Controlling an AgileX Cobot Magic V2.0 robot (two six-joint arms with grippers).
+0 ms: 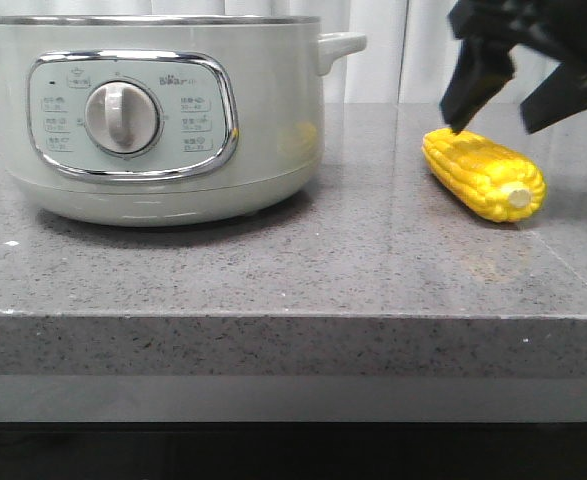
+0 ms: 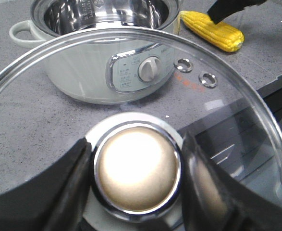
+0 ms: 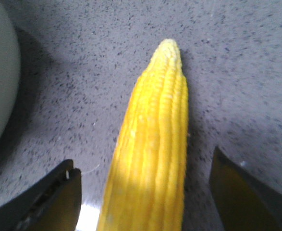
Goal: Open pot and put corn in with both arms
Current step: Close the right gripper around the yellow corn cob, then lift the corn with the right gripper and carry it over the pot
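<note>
The pot [image 1: 153, 110] stands at the left of the counter. In the left wrist view the pot [image 2: 107, 62] is open and shows its bare steel inside. My left gripper [image 2: 137, 161] is shut on the knob [image 2: 137, 173] of the glass lid [image 2: 227, 96] and holds the lid off the pot. It is out of the front view. The corn [image 1: 483, 175] lies on the counter at the right. My right gripper [image 1: 493, 115] is open just above it. In the right wrist view a finger stands on each side of the corn [image 3: 153, 144], apart from it.
The grey speckled counter [image 1: 273, 260] ends in a front edge [image 1: 293, 315] close to the camera. The pot's side handle [image 1: 341, 45] sticks out toward the corn. A white curtain [image 1: 393, 50] hangs behind.
</note>
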